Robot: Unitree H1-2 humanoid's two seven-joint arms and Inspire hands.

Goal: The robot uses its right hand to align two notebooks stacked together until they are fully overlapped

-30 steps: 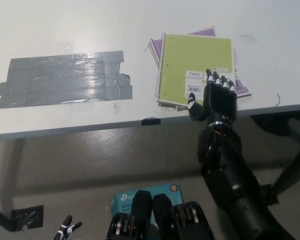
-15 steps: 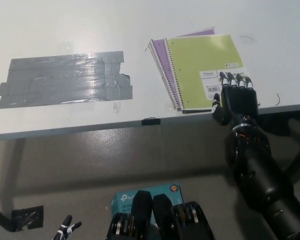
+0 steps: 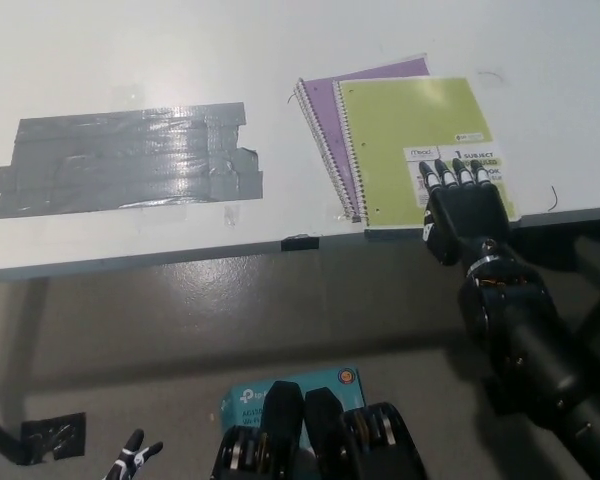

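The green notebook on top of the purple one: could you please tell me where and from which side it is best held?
Probably the green notebook at its near right corner, from the table's front edge. The right robot hand already rests flat there; the spiral binding on its left overlaps the purple notebook.

Green notebook [image 3: 420, 130] lies atop purple notebook [image 3: 325, 115], offset rightward.

Black right robot hand [image 3: 462, 208] rests flat on green notebook [image 3: 420, 140]; purple notebook [image 3: 330, 120] protrudes beneath, left.
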